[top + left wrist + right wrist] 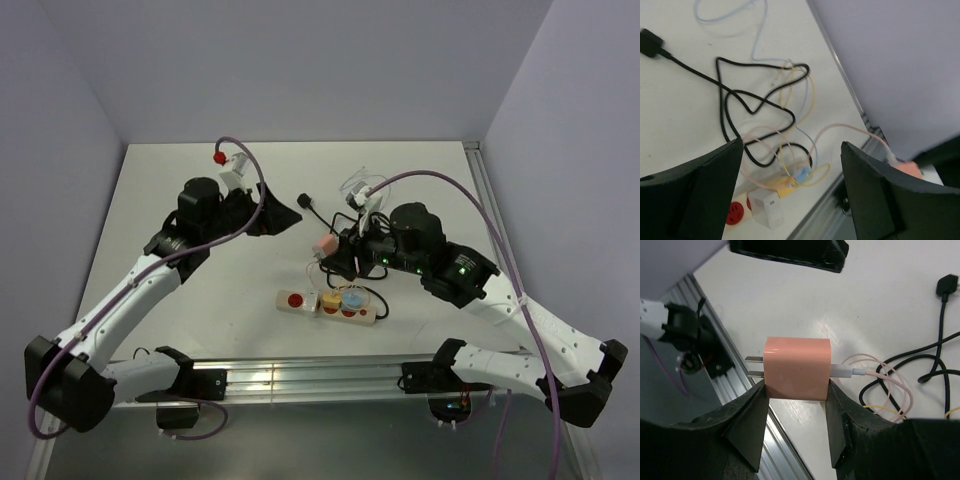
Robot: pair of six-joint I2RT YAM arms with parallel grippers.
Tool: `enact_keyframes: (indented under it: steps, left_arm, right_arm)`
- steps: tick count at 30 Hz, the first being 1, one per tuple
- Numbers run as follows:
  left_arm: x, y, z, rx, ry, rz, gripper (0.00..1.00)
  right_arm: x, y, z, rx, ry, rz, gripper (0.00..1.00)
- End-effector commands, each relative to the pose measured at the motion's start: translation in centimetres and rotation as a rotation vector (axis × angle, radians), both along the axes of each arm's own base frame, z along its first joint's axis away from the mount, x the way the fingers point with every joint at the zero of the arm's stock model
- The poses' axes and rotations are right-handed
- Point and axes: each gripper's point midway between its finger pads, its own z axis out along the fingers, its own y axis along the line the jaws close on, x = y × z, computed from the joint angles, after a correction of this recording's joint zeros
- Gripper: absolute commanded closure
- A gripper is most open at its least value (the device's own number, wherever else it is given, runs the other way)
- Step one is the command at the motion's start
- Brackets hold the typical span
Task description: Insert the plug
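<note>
Found right pincer (796,387) clamped on pink plug (797,367), which sits between both fingers with prongs jutting clear on one side and pink cable (880,377) trailing from the other. Noted power strip (308,303) near that pincer, toward the arm bases, apart from plug. Observed left pincer (791,150) spread wide, holding nothing.

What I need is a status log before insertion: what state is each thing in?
charger: held clear of the strip, prongs bare, cable attached.
right gripper: shut on charger.
left gripper: open, empty.
strip: flat on table, yellow plug and blue plug seated.
black plug: loose on table, unplugged.
</note>
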Motion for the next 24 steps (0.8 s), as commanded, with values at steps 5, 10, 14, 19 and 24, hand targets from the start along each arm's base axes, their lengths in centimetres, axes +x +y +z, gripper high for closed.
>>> enact_keyframes:
  steps: [5,10,14,19,24]
  left_arm:
    - [-7.7,-1.5,1.5,-0.170,0.039,-0.306,0.06]
    - [-10.3,-2.1,1.7,-0.210,0.049,-0.392,0.13]
    - [-11.1,-2.6,1.6,-0.190,0.044,-0.395,0.25]
    - [-12.1,-3.3,1.0,-0.181,0.060,-0.426,0.42]
    - [-13.0,-3.9,0.1,-0.176,0.084,-0.441,0.40]
  right_arm:
    - [-2.0,1.4,-1.6,-0.170,-0.078,0.153,1.00]
    - [-2.2,2.7,-1.7,-0.206,-0.123,0.132,1.00]
    - [-2.0,3.2,-1.7,-0.205,-0.133,0.120,1.00]
    - [-1.8,3.2,-1.2,-0.191,-0.153,0.101,1.00]
    - [-2.0,3.0,-1.1,-0.183,-0.152,0.102,1.00]
